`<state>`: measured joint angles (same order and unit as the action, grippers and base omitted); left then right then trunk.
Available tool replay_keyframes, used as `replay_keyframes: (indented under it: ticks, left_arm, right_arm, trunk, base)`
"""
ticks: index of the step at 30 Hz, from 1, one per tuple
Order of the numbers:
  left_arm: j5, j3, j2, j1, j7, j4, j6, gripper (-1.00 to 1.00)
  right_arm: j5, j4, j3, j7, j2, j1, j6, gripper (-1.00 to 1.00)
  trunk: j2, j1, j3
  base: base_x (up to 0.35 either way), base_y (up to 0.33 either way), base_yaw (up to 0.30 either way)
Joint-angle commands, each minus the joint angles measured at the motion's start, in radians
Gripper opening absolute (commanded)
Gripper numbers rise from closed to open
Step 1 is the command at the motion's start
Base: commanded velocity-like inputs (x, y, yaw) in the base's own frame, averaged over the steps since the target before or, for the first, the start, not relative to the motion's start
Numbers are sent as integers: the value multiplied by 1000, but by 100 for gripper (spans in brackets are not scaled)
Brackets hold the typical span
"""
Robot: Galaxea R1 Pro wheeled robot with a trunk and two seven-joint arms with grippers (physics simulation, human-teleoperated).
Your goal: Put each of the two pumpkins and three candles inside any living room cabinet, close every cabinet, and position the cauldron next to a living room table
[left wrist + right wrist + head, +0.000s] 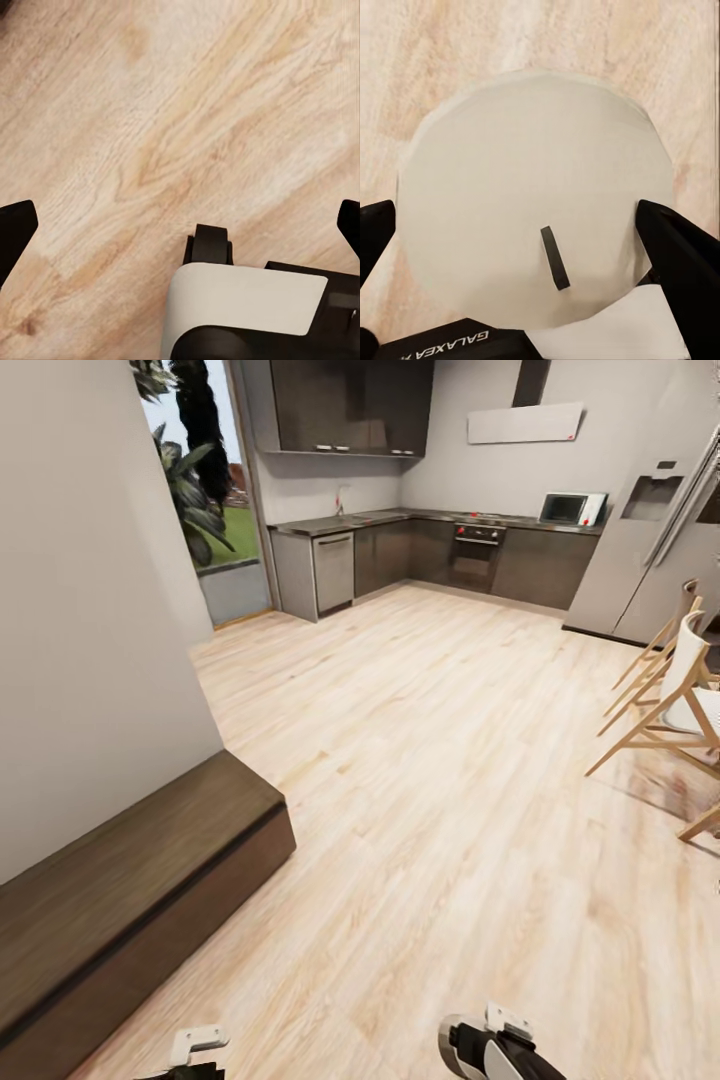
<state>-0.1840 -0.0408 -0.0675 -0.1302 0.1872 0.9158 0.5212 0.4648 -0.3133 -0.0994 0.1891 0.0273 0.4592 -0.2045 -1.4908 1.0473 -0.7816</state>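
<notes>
right gripper [540, 225]: fingers clamped on either side of a white candle [536, 199] with a short dark wick, held above the pale wood floor [450, 780]; in the head view the right arm shows at the lower edge. left gripper [180, 225]: fingertips set wide apart, nothing between them, floor beneath and part of the robot's white and black base [247, 300] below it. the long, low dark-brown cabinet [120, 900] stands against the wall at left, closed. wooden chairs [675, 700] stand at right. farther off, a kitchen counter [400, 518], oven [477, 550], microwave [565, 508] and refrigerator [650, 550].
</notes>
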Motion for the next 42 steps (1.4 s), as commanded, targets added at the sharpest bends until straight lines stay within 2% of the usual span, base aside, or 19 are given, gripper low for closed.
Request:
replay_keyframes:
  ticks: [1, 9, 13, 18, 25, 29, 33, 37, 40, 42]
  left_arm:
    - [0, -2, 0, 0, 0, 0, 0, 100]
    - [3, -63, -1, 0, 0, -2, -1, 100]
    - [3, -67, -1, 0, 0, -3, -1, 100]
    - [3, -68, -2, 0, 0, -3, -1, 100]
    - [3, -68, -3, 0, -1, -3, -1, 100]
    - [3, -68, -3, 0, -1, -3, -1, 100]
    - [3, -68, -3, 0, -1, -3, -1, 100]
    - [3, -68, -3, 0, -1, -3, -1, 100]
    - [3, -69, -3, 0, -1, -3, -1, 100]
    - [4, -69, -3, 0, -1, -3, -1, 100]
  right_arm:
    - [3, 0, 0, 0, -2, 0, 0, -100]
    - [3, 0, 10, 0, -6, -1, 2, -100]
    - [2, 1, 29, 0, -6, -2, 2, -100]
    - [3, 6, 33, 0, -10, -2, 5, -100]
    - [3, 40, 40, 1, -13, -2, 87, -100]
    - [2, 51, 83, 2, -14, -2, 119, -100]
    - [2, 64, 101, 2, -14, -2, 140, -100]
    - [2, 114, 106, 2, -14, -2, 219, -100]
    - [2, 173, 110, 3, -15, -2, 339, -100]
    - [2, 195, 111, 7, -29, -2, 402, -100]
  trunk:
    - [0, 0, 0]
    - [0, 0, 0]
    - [0, 0, 0]
    - [0, 0, 0]
    - [0, 0, 0]
    - [0, 0, 0]
    - [0, 0, 0]
    - [0, 0, 0]
    - [0, 0, 0]
    - [0, 0, 0]
  base:
    - [9, 0, -156]
    - [-117, 32, -249]
    - [-39, 14, -275]
    - [-6, 2, -276]
    - [0, 0, -276]
    - [0, 0, -234]
    - [0, 0, -59]
    - [0, 0, -11]
    - [0, 0, -2]
    - [0, 0, 0]
